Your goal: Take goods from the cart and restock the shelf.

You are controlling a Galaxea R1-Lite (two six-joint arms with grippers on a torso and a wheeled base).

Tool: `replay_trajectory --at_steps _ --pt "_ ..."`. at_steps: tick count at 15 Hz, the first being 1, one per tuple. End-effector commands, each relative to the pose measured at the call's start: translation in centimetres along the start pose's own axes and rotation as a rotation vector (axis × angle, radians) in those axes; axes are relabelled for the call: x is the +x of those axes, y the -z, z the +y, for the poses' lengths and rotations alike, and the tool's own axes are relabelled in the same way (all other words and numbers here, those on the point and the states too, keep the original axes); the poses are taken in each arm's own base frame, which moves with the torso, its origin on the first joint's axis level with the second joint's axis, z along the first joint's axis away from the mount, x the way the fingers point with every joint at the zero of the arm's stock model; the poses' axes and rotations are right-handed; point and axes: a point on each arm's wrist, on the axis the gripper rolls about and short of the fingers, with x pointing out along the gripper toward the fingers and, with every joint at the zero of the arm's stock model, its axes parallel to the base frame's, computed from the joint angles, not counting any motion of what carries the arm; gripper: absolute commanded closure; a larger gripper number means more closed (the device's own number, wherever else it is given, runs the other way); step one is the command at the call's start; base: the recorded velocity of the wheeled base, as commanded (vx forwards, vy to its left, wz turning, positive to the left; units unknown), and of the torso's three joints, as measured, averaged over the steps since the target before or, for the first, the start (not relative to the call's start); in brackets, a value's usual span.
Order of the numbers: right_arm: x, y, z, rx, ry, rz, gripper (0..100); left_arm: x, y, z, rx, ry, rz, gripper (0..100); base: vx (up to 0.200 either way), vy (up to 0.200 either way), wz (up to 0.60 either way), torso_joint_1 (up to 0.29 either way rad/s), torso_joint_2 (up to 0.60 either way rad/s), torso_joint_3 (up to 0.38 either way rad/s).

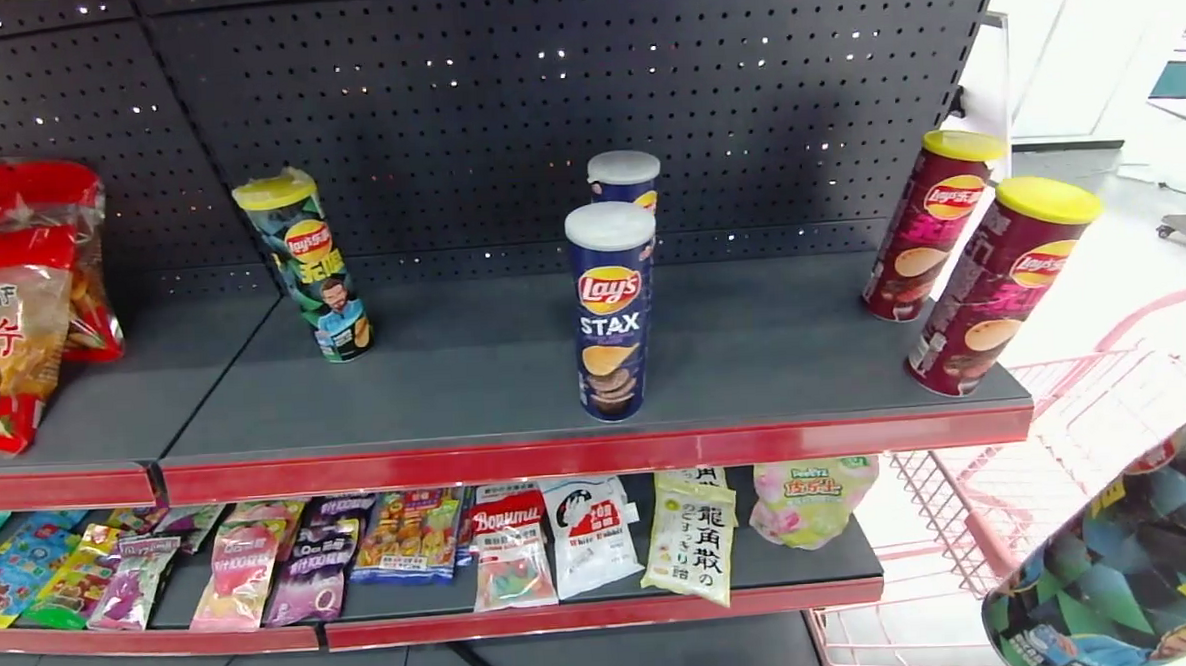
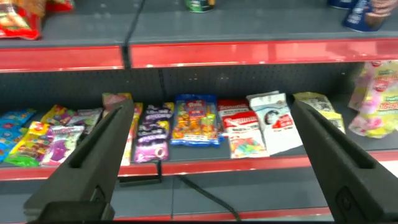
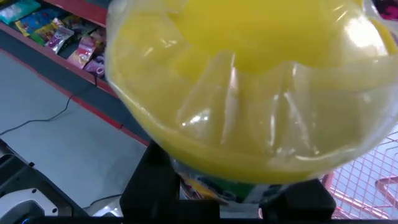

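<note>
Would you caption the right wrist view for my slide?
Right gripper holds a yellow-lidded can near the pink cart.

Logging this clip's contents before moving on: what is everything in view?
Upper shelf: 1, grey, red edge.
Lower shelf: 1, grey, red edge.
Green can: 1, yellow lid, upper shelf, left.
Blue cans: 2, white lids, upper shelf, middle, one behind the other.
Maroon cans: 2, yellow lids, upper shelf, right end.
Red bags: several, upper shelf, far left.
Packets: many, mixed colours, lower shelf.
Cart: 1, pink, right of shelves.
Held can: 1, green, yellow lid.
Left tool: open, facing lower shelf.
Right tool: shut on held can.
</note>
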Motion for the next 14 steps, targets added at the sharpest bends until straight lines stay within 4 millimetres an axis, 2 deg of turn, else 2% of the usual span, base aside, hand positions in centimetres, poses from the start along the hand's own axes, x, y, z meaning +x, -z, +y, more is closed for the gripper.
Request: replay_trajectory --at_steps 1,14 --pt "-0.06 0.01 0.02 -0.002 0.000 -0.003 100 0.01 0.00 0.00 0.000 0.000 0.001 0 0.000 0.200 0.00 0.002 0.00 -0.002" --pt "0.05 -0.03 0.42 -0.051 -0.060 -0.007 100 0.01 0.00 0.00 0.000 0.000 0.001 0 0.000 0.200 0.00 0.002 0.00 0.003"
